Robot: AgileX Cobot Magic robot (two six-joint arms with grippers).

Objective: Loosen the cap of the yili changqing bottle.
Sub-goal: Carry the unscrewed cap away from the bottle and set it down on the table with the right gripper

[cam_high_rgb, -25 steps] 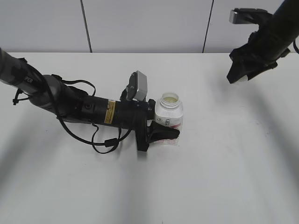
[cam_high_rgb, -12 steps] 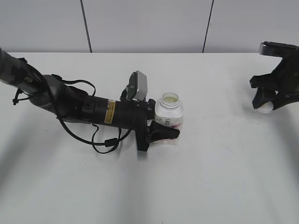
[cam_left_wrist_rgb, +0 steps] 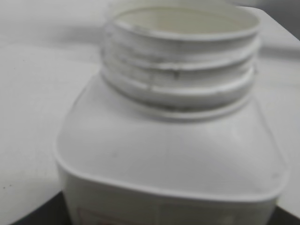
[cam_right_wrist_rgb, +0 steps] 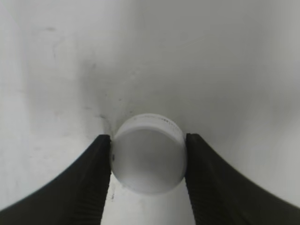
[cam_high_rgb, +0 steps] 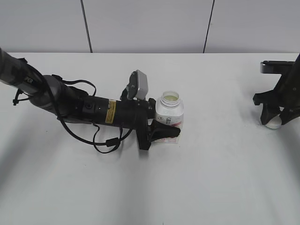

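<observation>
The yili changqing bottle (cam_high_rgb: 169,113) stands upright at mid table, white with a pink-red label and an open threaded neck with nothing on it. My left gripper (cam_high_rgb: 168,130) is shut on its lower body; the left wrist view shows the bottle's shoulders and neck (cam_left_wrist_rgb: 173,150) close up. The cap (cam_high_rgb: 273,123), small, round and white, is off the bottle. My right gripper (cam_high_rgb: 274,120) is shut on the cap at the table's far right, low at the tabletop. In the right wrist view both black fingers (cam_right_wrist_rgb: 148,146) press the cap's (cam_right_wrist_rgb: 147,157) sides.
The left arm (cam_high_rgb: 70,103) lies low across the left of the white table (cam_high_rgb: 211,178), with loose black cables (cam_high_rgb: 105,140) beside it. A grey panelled wall (cam_high_rgb: 140,23) runs behind the table's far edge.
My right gripper has come down with the cap from high at the upper right to the tabletop at the far right. The left arm and the bottle have not moved.
</observation>
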